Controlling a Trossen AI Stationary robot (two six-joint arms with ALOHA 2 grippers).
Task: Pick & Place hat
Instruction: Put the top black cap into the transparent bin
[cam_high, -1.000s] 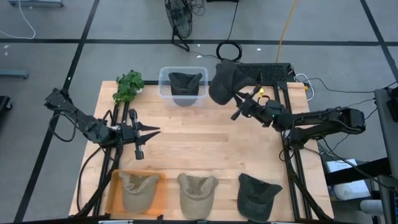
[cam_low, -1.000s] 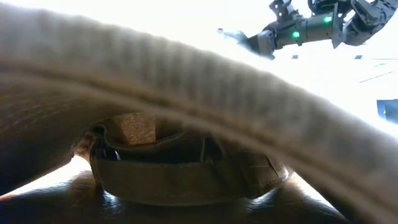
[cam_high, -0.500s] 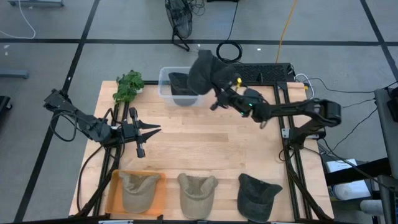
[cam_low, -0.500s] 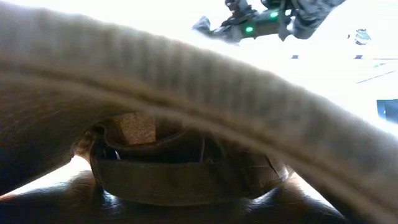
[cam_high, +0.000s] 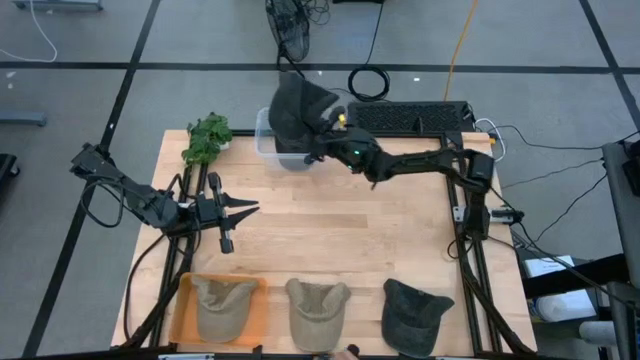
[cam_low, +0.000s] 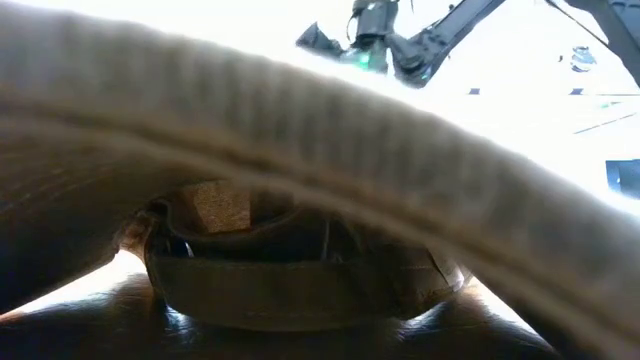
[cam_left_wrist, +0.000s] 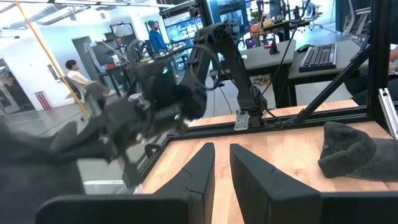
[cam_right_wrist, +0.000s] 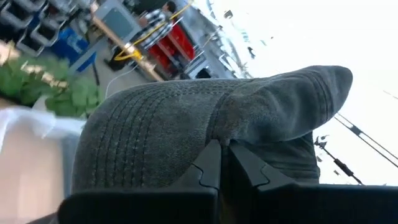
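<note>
Carrying a dark grey cloth cap, the right gripper, clamped on it, hovers over the clear plastic bin at upper centre; release follows. Left gripper waits narrow at left.

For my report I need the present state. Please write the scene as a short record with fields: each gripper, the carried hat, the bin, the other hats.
right gripper: shut on the dark grey cap, held above the clear plastic bin
left gripper: waiting high over the table's left side, holding nothing
clear plastic bin: at the table's far edge, beside the green plant; contents hidden by the carried cap
front row: tan cap on an orange tray, tan cap, dark cap
</note>
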